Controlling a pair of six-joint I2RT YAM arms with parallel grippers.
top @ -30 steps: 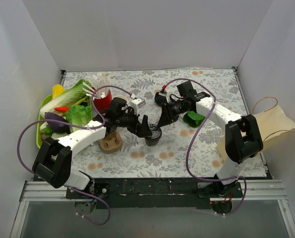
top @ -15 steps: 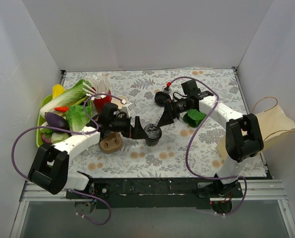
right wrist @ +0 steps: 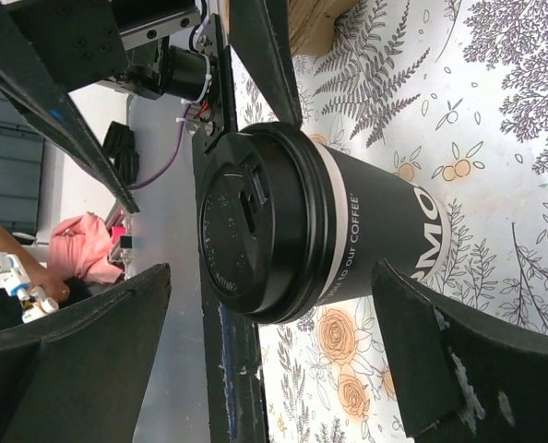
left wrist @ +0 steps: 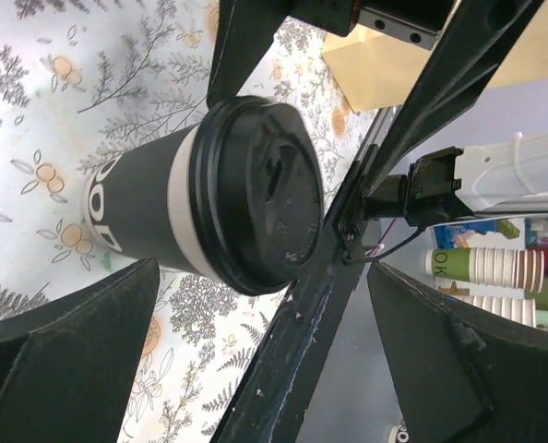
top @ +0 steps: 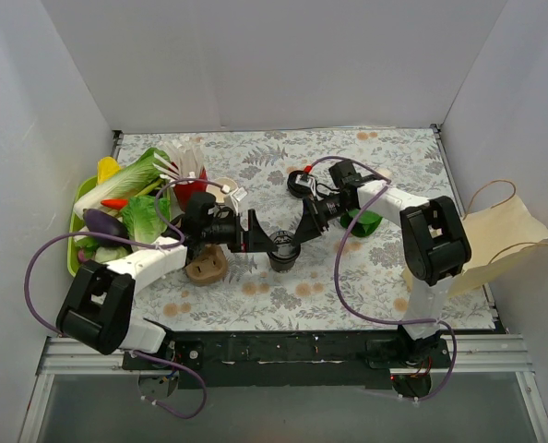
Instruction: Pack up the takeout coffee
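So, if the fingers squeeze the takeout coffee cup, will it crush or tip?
Probably crushable: the takeout coffee cup looks like paper, so squeeze gently. Its black lid looks smooth, likely slippery. It tapers to a narrower base, so a high push may tip it.

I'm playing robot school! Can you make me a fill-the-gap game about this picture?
The takeout coffee wears a lid coloured ____.
Neither the left pincer nor the right pincer squeezes it; both stand wide ____.
The brown paper bag lies on the robot's ____ side.
Missing words: black, open, right.
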